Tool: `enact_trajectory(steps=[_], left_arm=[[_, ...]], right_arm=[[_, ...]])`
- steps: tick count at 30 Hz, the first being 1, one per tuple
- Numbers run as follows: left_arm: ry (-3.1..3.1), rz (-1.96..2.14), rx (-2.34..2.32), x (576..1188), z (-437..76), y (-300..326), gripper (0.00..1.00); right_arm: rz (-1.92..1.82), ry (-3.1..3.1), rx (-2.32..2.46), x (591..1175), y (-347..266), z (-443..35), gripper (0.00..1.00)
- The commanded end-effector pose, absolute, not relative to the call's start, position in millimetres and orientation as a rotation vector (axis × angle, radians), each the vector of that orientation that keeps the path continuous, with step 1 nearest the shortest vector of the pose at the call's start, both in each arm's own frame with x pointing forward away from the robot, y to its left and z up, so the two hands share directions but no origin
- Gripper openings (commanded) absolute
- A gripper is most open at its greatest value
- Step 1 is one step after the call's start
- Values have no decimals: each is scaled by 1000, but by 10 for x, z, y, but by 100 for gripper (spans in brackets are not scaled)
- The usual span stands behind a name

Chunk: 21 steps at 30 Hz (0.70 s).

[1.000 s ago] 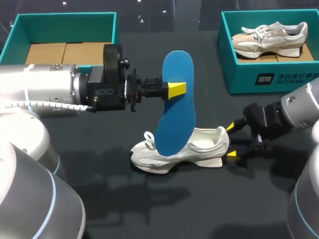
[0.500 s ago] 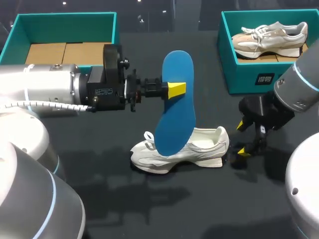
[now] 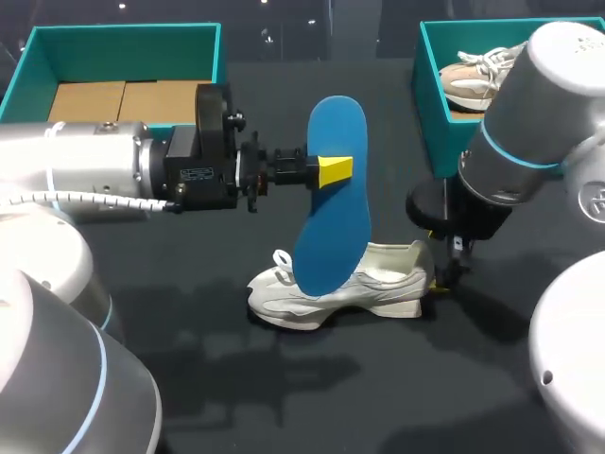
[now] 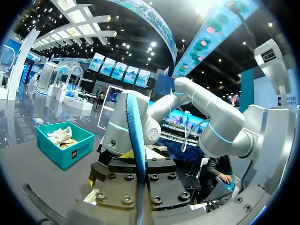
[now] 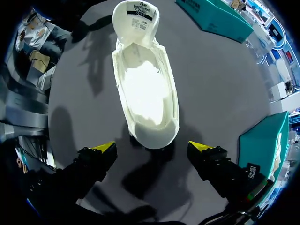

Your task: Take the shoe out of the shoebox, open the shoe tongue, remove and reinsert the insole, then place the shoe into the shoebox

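Note:
My left gripper (image 3: 333,171) is shut on a blue insole (image 3: 331,194), holding it upright above the white shoe (image 3: 340,286). In the left wrist view the insole (image 4: 135,136) shows edge-on between the fingers. The shoe lies on the dark table (image 3: 284,397), toe to the left, tongue folded back. My right gripper (image 3: 438,258) hangs open just behind its heel. In the right wrist view the shoe (image 5: 147,89) lies ahead of that gripper (image 5: 153,148), opening up and without an insole, its heel level with the two spread yellow fingertips (image 5: 104,148).
A teal shoebox (image 3: 454,142) at the back right holds a second shoe (image 3: 473,80), partly hidden by my right arm. Another teal shoebox (image 3: 123,43) with a cardboard floor stands at the back left.
My right arm has moved up a little, keeping its open gripper just behind the heel. The left arm and insole have not moved.

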<state>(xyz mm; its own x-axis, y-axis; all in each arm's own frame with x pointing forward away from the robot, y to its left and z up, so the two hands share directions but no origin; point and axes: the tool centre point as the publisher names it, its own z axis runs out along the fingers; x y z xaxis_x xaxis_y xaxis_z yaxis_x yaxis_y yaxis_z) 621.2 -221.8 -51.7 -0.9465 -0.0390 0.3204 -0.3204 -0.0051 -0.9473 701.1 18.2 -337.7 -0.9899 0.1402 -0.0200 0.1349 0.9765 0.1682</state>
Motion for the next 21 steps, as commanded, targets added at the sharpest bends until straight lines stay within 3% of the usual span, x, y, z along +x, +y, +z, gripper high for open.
enact_trajectory(steps=[1,21], left_arm=[[-2061,2062,382,6209,-526,-2237,0],[-2061,2062,382,6209,-526,-2237,0]], right_arm=[[-85,3120,216,7055,269,-3392,100],[-65,3080,165,7100,619,-3113,100]])
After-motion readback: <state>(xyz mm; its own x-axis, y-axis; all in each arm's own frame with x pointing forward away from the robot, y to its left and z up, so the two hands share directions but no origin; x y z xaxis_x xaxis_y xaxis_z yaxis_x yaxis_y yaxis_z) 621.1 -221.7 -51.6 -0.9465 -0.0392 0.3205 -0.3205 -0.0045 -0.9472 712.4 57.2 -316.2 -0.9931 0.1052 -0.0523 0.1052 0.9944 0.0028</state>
